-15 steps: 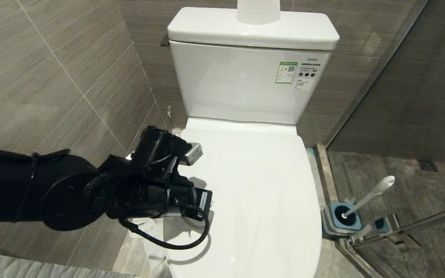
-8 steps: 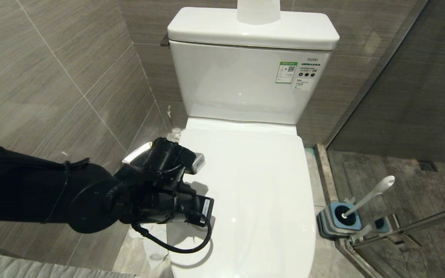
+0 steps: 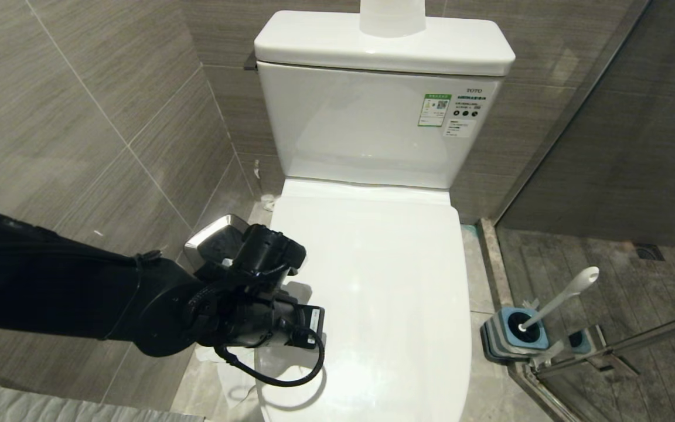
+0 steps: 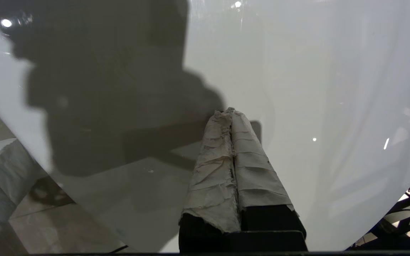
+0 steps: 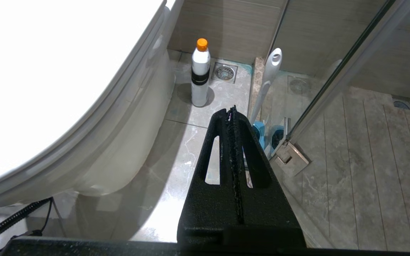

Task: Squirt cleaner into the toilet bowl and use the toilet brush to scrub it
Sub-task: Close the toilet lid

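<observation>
Left end effector, fingers pressed together, over one closed toilet lid.

R gripper w/ black fingers pressed together, nothing between, hanging over the tiled floor. Beyond its tips: toilet brush upright in blue holder, next to the glass door. White bottle w/ orange cap near the floor drain. Closed toilet alongside.
</observation>
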